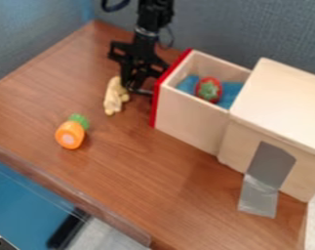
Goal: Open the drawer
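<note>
The wooden drawer (189, 117) stands pulled out from its cabinet (283, 100), with a gap of open box showing between its red front panel (163, 90) and the cabinet. Inside the drawer lie a blue cloth (231, 90) and, on it, a red toy strawberry (208, 89) (green cap and all). Just beside the drawer's red front, the black gripper (133, 87) hangs low; whether it is spread or pressed together, I cannot tell. A pale yellow toy figure (114, 95) lies near that front too, on the gripper's outer side. Farther out from the drawer, a stubby orange toy carrot (69, 135) with a green top rests on the brown wood-grain tabletop (140, 166).
</note>
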Available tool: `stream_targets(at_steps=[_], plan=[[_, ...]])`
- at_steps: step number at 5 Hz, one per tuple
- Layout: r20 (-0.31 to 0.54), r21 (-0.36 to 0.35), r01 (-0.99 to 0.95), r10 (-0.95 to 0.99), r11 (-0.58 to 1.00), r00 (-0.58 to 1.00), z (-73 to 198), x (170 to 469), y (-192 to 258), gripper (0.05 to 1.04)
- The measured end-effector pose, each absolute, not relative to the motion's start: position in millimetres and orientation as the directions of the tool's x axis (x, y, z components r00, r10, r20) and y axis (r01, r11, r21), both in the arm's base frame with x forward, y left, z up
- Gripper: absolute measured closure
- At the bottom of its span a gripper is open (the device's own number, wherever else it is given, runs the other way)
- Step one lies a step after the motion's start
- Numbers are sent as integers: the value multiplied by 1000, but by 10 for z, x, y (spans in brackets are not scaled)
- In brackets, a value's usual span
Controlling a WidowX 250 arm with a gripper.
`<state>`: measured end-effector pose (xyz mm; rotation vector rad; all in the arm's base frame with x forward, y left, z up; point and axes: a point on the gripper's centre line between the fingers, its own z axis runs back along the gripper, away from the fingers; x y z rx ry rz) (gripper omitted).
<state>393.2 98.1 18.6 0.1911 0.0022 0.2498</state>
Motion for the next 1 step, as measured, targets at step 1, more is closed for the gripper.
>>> stream_targets(at_steps=[1], plan=[[119, 157, -253, 236, 955, 965, 666, 4036, 1011, 375]])
